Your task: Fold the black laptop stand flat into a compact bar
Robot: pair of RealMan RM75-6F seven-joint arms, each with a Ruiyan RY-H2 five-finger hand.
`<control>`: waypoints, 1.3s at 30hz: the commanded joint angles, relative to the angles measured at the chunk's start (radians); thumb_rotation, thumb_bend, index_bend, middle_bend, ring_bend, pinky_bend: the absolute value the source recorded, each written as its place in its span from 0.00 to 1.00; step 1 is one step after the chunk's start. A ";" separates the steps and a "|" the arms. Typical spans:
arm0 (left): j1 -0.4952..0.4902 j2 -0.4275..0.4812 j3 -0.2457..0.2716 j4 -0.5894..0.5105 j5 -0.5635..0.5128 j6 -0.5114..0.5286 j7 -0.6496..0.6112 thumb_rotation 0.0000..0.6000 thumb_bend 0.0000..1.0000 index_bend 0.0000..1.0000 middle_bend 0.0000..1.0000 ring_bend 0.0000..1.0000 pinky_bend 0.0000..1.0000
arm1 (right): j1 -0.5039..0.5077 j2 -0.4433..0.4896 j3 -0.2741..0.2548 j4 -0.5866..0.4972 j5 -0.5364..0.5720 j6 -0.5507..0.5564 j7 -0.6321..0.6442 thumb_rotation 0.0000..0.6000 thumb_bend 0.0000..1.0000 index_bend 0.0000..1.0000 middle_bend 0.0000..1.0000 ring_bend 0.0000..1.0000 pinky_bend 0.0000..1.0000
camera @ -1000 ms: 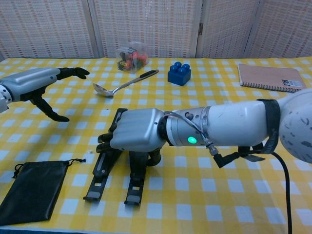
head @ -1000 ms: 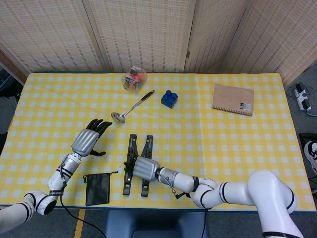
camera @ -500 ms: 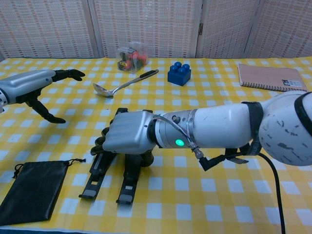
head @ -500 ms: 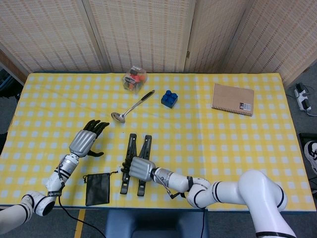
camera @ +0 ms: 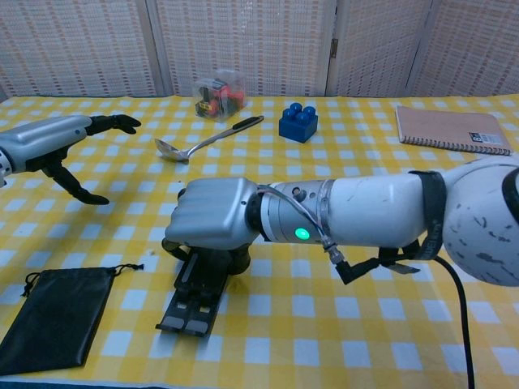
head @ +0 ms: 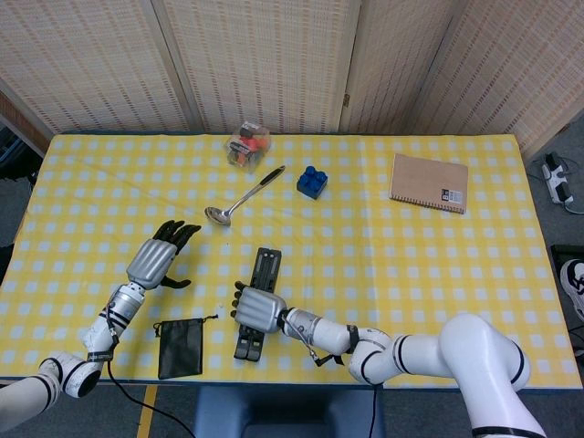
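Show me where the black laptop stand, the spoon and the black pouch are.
black laptop stand (head: 265, 265): head view, on its far end beyond the robot hand.
spoon (head: 217, 215): head view, on its bowl.
black pouch (camera: 55, 318): chest view, on the middle of the fabric.

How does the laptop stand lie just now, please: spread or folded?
Folded: under the right robot hand the stand shows its two legs side by side as one bar.

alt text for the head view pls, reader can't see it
From above, the robot's right hand grips a black laptop stand whose two legs lie together as one bar on a yellow checked table. The left hand hovers open to the left, above a black pouch. Farther back lie a spoon, blue block and notebook.
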 commanded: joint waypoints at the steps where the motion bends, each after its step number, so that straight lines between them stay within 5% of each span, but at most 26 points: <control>1: -0.001 0.002 -0.002 -0.006 0.000 0.000 0.003 1.00 0.15 0.07 0.14 0.00 0.00 | -0.006 0.003 -0.007 0.009 -0.026 0.021 0.030 1.00 0.31 0.54 0.47 0.31 0.19; 3: -0.001 0.005 -0.005 -0.011 -0.001 0.002 0.006 1.00 0.15 0.07 0.14 0.00 0.00 | -0.009 0.008 -0.009 0.005 -0.031 0.023 0.045 1.00 0.31 0.49 0.43 0.29 0.19; 8: -0.001 0.020 -0.014 -0.034 -0.007 0.004 0.018 1.00 0.15 0.07 0.13 0.00 0.00 | -0.031 0.043 -0.002 -0.058 -0.014 0.047 0.051 1.00 0.31 0.01 0.13 0.15 0.09; 18: 0.033 0.091 -0.057 -0.169 -0.075 0.042 0.109 1.00 0.15 0.09 0.13 0.00 0.00 | -0.234 0.166 -0.013 -0.265 0.067 0.318 0.014 1.00 0.31 0.00 0.08 0.16 0.04; 30: 0.161 0.207 -0.096 -0.373 -0.224 0.194 0.365 1.00 0.18 0.15 0.13 0.00 0.00 | -0.535 0.450 -0.092 -0.537 0.140 0.639 0.033 1.00 0.31 0.00 0.09 0.14 0.05; 39: 0.284 0.279 -0.066 -0.515 -0.236 0.348 0.463 1.00 0.18 0.14 0.13 0.00 0.00 | -0.731 0.573 -0.146 -0.530 0.128 0.787 0.207 1.00 0.31 0.00 0.07 0.11 0.05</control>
